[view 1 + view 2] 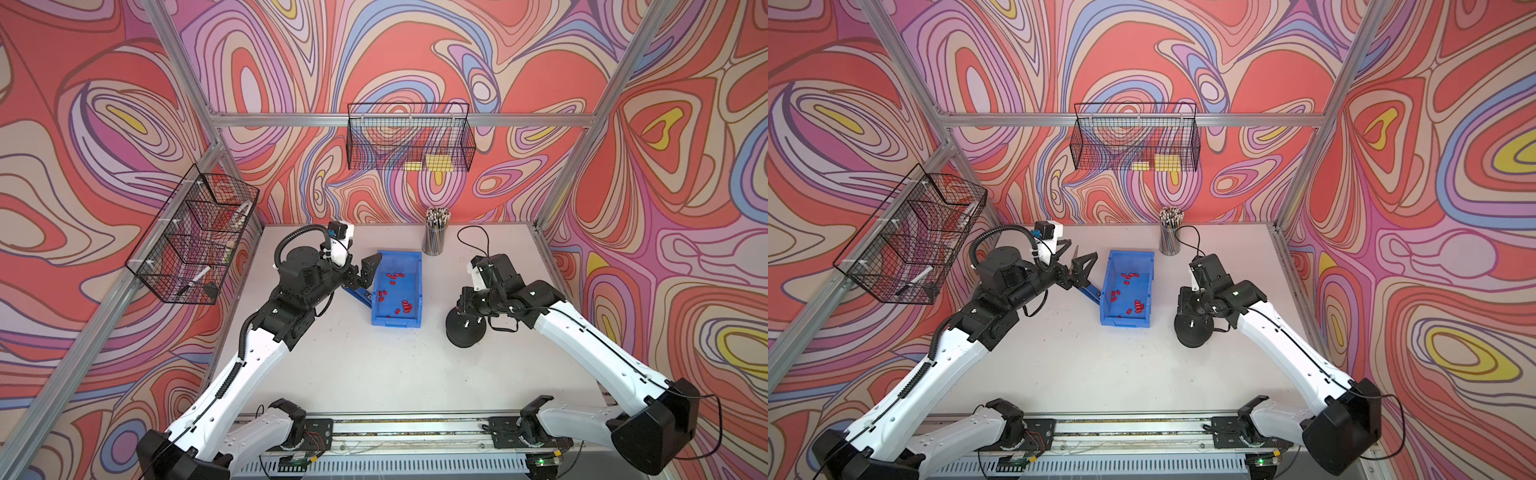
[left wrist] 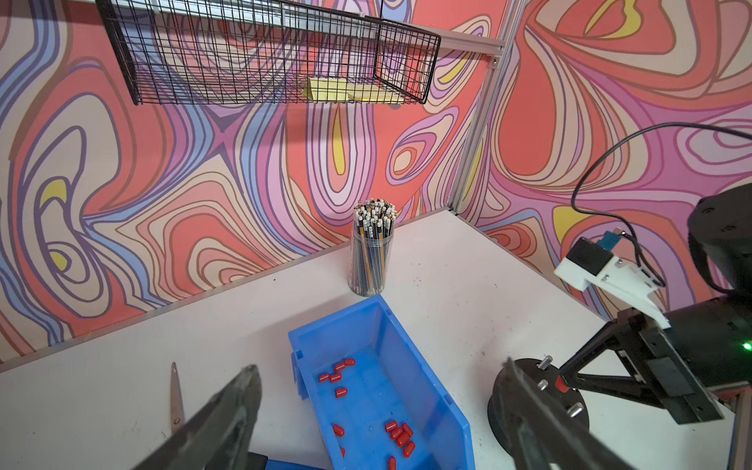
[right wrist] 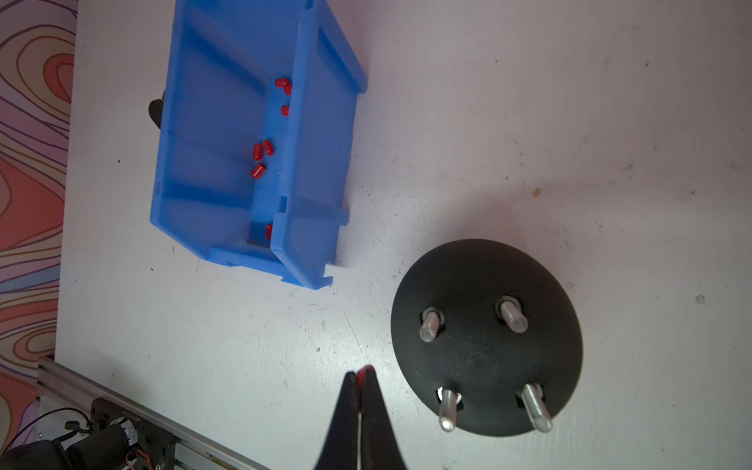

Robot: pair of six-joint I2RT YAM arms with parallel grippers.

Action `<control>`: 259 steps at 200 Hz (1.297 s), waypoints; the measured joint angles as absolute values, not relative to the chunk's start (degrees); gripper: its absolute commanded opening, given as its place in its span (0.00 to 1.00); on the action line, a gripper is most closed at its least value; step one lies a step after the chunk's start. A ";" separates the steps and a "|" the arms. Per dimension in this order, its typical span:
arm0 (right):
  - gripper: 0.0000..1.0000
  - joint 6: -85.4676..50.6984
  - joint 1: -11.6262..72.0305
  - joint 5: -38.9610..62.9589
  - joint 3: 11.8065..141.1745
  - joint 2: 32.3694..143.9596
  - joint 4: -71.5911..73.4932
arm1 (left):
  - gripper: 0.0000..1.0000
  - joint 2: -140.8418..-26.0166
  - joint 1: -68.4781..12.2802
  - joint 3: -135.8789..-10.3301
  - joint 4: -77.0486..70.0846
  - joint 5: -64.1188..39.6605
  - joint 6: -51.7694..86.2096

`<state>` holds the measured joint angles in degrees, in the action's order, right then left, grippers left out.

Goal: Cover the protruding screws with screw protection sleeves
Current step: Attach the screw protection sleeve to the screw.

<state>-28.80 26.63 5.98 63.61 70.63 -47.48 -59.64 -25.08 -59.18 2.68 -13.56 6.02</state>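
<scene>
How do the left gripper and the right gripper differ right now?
The left gripper stands wide open; the right gripper is shut. The left gripper holds nothing; the right gripper pinches a red sleeve at its tips. The left gripper is by the blue bin; the right gripper is by the black base with its bare screws. Both are dark and tapered.

walls (image 1: 415, 50): swirl-patterned | table (image 1: 374, 365): white | frame (image 1: 291, 120): aluminium | baskets (image 1: 374, 141): black wire

Overhead stereo pair over whole table (image 1: 374, 365); close wrist views, blue bin (image 2: 411, 358) shared.
</scene>
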 measured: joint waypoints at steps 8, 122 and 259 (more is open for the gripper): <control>0.00 -28.67 26.17 6.07 63.33 70.63 -47.09 | 0.92 -59.64 -25.08 -59.18 2.83 -13.65 6.02; 0.00 -27.70 22.94 7.42 59.64 71.02 -44.25 | 0.92 -59.66 -25.08 -59.18 3.27 -13.93 6.13; 0.00 -27.22 22.02 8.45 58.48 71.81 -42.65 | 0.91 -59.88 -25.08 -59.18 3.25 -14.00 6.22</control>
<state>-27.22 22.02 8.45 58.48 71.81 -42.65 -59.88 -25.08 -59.18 3.25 -14.00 6.22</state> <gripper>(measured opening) 0.040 0.912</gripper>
